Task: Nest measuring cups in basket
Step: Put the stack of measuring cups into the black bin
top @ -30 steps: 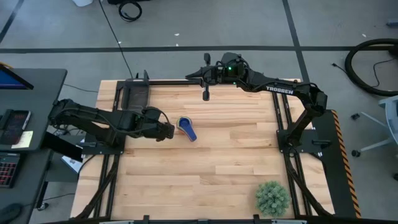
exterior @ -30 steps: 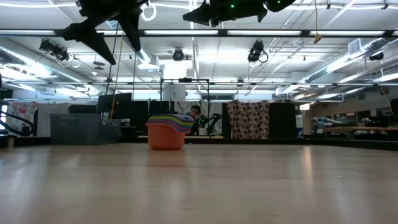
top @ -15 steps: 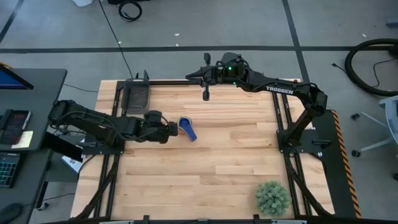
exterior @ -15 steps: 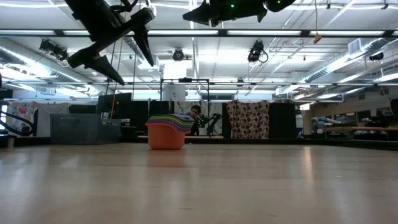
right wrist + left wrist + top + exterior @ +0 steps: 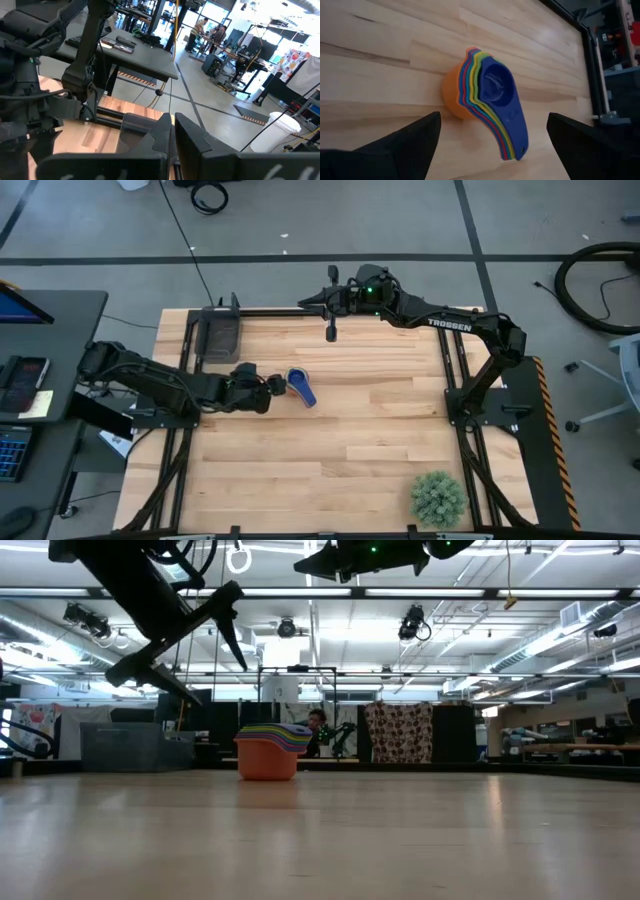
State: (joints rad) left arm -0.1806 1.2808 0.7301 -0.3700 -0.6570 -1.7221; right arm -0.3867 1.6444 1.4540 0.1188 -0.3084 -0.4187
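The measuring cups [image 5: 298, 386] stand nested in one stack on the bare wood left of the table's middle. The orange one is at the bottom and the dark blue one on top [image 5: 495, 87], and the handles [image 5: 512, 135] fan out over the table. My left gripper [image 5: 272, 388] hangs open just left of the stack, slanting down toward it and clear of it [image 5: 200, 665]. Its fingers [image 5: 405, 145] frame the stack in the left wrist view. The basket [image 5: 220, 332] sits at the far left corner. My right gripper [image 5: 331, 332] is shut, held high over the far edge.
A spiky green plant ball [image 5: 438, 498] lies near the table's near right corner. Bare wood stretches between the cup stack and the basket and over the table's right half [image 5: 400, 410]. People stand in the room beyond the table.
My left gripper has sunk toward the table beside the cup stack and has rolled about its own axis, so its fingers now stand lower and more tilted in the low view. The cup stack and my right arm have kept still.
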